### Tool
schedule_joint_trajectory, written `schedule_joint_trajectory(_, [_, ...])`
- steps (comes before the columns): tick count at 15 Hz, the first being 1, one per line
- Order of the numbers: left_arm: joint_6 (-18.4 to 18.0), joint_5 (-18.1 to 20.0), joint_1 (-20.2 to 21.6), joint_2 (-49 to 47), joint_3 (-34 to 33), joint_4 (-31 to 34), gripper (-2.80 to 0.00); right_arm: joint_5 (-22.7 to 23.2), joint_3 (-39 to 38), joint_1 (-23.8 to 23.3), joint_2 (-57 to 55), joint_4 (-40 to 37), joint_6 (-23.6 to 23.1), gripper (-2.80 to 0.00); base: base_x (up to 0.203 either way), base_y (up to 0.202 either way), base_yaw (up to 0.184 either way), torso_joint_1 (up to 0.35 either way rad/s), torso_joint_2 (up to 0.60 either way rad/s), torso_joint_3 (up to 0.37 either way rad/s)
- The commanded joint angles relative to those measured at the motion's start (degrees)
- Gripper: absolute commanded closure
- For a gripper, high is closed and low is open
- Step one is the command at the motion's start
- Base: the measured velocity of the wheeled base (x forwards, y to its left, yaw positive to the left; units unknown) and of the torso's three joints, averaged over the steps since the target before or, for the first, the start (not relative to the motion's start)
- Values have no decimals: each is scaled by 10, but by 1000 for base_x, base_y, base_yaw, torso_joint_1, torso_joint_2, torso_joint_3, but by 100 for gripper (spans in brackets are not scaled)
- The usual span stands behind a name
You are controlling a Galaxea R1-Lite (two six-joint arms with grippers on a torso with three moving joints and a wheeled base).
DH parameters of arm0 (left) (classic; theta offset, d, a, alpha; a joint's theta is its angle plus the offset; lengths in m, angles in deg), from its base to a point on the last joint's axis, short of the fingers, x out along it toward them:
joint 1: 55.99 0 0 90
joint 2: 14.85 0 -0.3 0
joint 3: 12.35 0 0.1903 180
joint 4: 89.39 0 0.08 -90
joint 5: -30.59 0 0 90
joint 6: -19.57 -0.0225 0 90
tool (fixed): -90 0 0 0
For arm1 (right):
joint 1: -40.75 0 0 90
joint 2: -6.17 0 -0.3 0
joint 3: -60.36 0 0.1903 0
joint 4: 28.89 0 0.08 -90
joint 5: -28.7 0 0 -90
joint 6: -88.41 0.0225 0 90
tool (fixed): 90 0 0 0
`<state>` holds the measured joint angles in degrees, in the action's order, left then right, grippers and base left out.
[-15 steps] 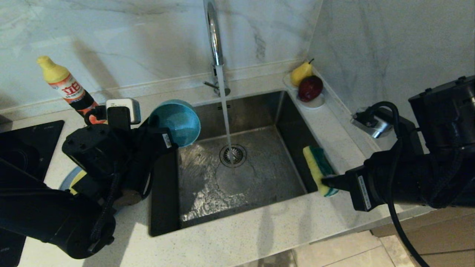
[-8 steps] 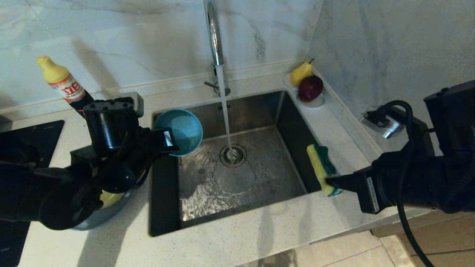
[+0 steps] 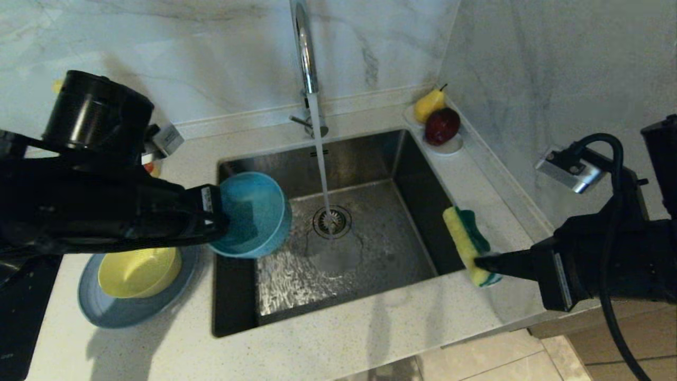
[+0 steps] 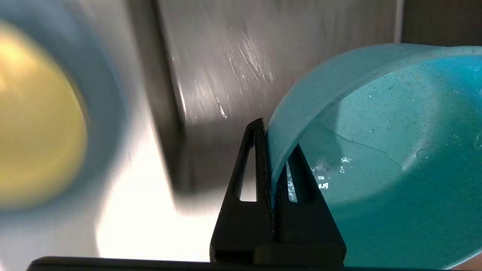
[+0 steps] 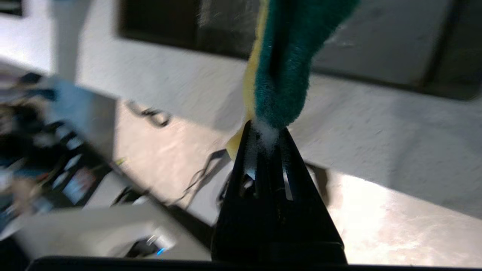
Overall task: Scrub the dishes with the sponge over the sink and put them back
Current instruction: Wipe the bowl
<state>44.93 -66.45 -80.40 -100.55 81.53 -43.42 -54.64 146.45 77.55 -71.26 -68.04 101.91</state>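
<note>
The teal-blue bowl (image 3: 251, 214) hangs tilted over the left side of the sink (image 3: 338, 248), its rim pinched between the closed fingers of the left gripper (image 3: 219, 214), presumably so drips fall into the basin. The right gripper (image 3: 484, 262), clamped on one end of the sponge (image 3: 465, 243), holds it upright at the sink's right edge, ready to scrub. The yellow bowl (image 3: 138, 271) waits in the grey-blue plate (image 3: 127, 309) on the counter.

A teal-blue bowl (image 3: 253, 214) with fine dark speckles; a yellow bowl (image 3: 138, 271) on a grey-blue plate (image 3: 127, 312); a sponge (image 3: 468, 244) of green on yellow; a steel-grey sink (image 3: 370, 159); white grey-veined marble wall (image 3: 211, 53); a yellow pear (image 3: 427, 104) and dark red fruit (image 3: 442, 126).
</note>
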Motion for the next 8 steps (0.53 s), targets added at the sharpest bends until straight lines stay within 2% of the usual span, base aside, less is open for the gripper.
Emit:
schedule_joint_trajectory(1, [1, 29, -27, 26, 11, 125, 0, 53, 29, -2, -1, -31, 1, 0, 0, 0, 0, 0, 0, 0])
schedule_joint_trajectory(3, [1, 42, -36, 22, 8, 130, 0, 75, 68, -2, -14, -60, 1, 0, 0, 0, 0, 0, 0, 0])
schedule_joint_trajectory(5, [0, 71, -62, 21, 4, 150, 0, 106, 108, 2, -25, -94, 1, 0, 0, 0, 0, 0, 0, 0])
schedule_joint_trajectory(8, [17, 68, -79, -19, 6, 137, 0, 156, 161, 16, -57, -148, 0, 0, 0, 0, 0, 0, 0, 0])
